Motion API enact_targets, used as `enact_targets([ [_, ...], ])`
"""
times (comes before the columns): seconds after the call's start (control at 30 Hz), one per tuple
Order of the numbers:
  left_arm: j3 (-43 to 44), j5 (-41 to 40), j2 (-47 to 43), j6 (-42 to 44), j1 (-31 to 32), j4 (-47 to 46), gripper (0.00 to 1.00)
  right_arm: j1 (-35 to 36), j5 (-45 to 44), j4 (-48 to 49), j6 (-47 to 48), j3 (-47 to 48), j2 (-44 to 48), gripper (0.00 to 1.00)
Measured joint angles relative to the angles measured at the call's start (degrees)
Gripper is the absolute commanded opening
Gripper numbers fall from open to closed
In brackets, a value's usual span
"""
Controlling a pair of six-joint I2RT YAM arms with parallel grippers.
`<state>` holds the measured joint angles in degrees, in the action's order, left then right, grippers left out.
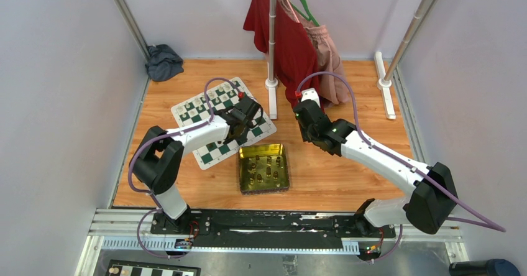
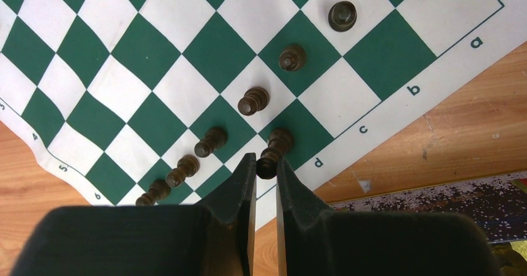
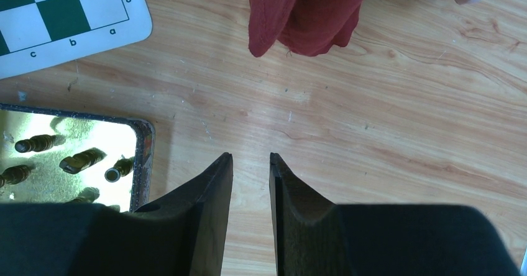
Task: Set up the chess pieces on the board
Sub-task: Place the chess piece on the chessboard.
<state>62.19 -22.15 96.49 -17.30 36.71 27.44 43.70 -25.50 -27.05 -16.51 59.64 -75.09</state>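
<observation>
Left gripper [image 2: 266, 161] is nearly shut, fingertips pinching the top of a dark piece [image 2: 277, 143]. That piece stands on a green square at the edge of the board [image 2: 124, 89], by the letter d. Other dark pieces [image 2: 253, 100] stand on the board close to the fingers, one line running off ahead-right, another trailing back along the left finger.

Right gripper [image 3: 250, 159] is slightly open with a narrow gap and nothing in it, hanging over the bare table [image 3: 385, 139]. Tin [image 3: 144, 158] sits just left of its fingers, with loose pieces [image 3: 81, 159] lying inside. A board corner is ahead-left of this gripper, well apart. Red cloth [image 3: 298, 15] hangs ahead of it.
</observation>
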Motion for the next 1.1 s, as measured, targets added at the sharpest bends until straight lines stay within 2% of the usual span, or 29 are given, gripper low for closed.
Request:
enact_targets([
  [0.77,0.07,1.88,0.02,0.39,-0.63,-0.48,0.00,0.00,0.00,-0.17,-0.20,1.84,-0.72,0.33],
  [1.1,0.07,2.10,0.09,0.52,-0.63,-0.59,0.30,0.00,0.00,-0.15,-0.35,1.84,-0.79,0.33],
])
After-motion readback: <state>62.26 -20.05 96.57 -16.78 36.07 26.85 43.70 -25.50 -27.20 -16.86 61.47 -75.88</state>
